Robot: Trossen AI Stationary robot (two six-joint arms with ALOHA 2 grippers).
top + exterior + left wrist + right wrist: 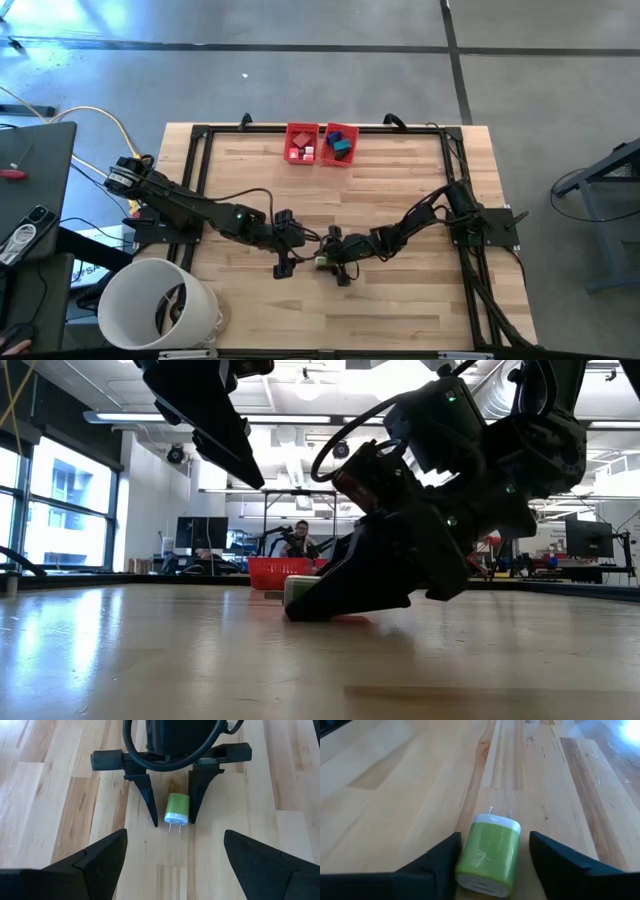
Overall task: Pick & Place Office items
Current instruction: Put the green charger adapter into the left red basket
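Several small coloured pieces already sit in the two red plastic bins (320,144) at the tabletop's far edge. Near the middle of the tabletop, the right claw (172,817) straddles a green-and-white plug adapter (177,810), fingers open. Left claw (283,262) open, just beside.
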